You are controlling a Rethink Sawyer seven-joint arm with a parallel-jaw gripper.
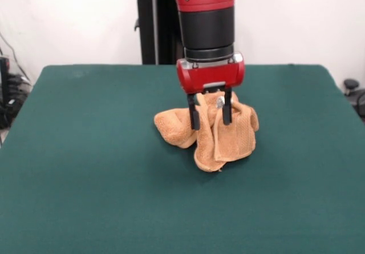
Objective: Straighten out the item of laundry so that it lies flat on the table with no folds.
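Observation:
The orange-tan towel (pixel 225 140) lies crumpled in a bunched heap near the middle of the dark green table (pixel 85 168). One lobe spreads to the left, and a folded flap with a ribbed hem hangs at the front right. My gripper (pixel 210 117) comes straight down from the red arm onto the heap. Its two black fingers (pixel 194 114) straddle a raised ridge of cloth that is drawn up between them towards the red gripper body. The gripper looks shut on this ridge. The small white tag shows between the fingers.
The black pedestal (pixel 154 31) stands behind the table's far edge. Dark cables and gear (pixel 8 94) sit off the left side, and a dark object (pixel 353 91) sits off the right edge.

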